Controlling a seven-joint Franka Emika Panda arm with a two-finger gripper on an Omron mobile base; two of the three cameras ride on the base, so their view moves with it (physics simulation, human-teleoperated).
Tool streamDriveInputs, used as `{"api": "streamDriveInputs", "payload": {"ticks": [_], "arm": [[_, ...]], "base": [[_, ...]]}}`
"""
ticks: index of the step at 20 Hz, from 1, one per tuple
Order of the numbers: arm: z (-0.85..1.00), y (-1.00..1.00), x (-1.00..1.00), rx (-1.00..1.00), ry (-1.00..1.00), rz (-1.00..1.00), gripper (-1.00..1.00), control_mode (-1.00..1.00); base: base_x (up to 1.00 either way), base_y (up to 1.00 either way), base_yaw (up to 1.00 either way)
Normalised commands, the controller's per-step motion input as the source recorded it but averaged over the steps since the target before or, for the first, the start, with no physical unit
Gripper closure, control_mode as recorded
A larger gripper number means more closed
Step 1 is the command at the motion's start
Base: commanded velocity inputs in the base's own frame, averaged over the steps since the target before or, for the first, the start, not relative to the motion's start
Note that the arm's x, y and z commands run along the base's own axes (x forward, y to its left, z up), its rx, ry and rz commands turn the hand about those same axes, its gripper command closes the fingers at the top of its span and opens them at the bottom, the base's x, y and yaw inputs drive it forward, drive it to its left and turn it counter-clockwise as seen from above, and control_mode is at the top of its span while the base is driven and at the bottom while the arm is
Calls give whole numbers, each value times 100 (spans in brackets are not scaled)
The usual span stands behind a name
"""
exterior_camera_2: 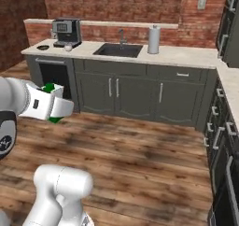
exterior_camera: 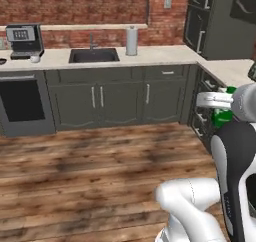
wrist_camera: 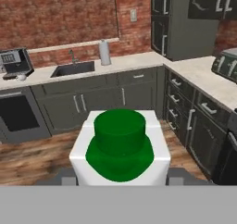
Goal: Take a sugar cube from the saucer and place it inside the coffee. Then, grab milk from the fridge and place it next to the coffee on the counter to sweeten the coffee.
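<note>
While my hand (wrist_camera: 121,181) is clamped on the milk (wrist_camera: 120,146), carton upright before my camera with its green cap on top, the move ahead turns on where the coffee (exterior_camera_2: 68,47) lies: far ahead of the hand and off to its left, a small white cup at the foot of the espresso machine (exterior_camera_2: 66,31). The saucer (exterior_camera_2: 43,47) sits just beyond it, further left along the same desk (exterior_camera_2: 186,56). The carton's long axis runs upright across my fingers, so I judge it will need no tipping before it goes down.

Between hand and desk there is open wooden floor (exterior_camera: 100,161), so I reckon the base must carry me across before any reach. The spot beside the cup looks tight: the machine stands just behind it, the saucer on one side, the sink (exterior_camera_2: 118,50) further right with the paper-towel roll (exterior_camera_2: 153,39) past it. Cabinets stand ahead to the hand's right. Whether the sugar cube is in the cup I cannot tell.
</note>
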Motion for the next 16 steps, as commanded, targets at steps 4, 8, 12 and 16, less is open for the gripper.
{"api": "streamDriveInputs", "payload": {"ticks": [4,8,12,16], "arm": [[0,0,0,0,0,0,100,100],[0,0,0,0,0,0,100,100],[0,0,0,0,0,0,100,100],[0,0,0,0,0,0,100,100]], "base": [[100,36,36],[100,53,28],[100,90,13],[100,100,1]]}}
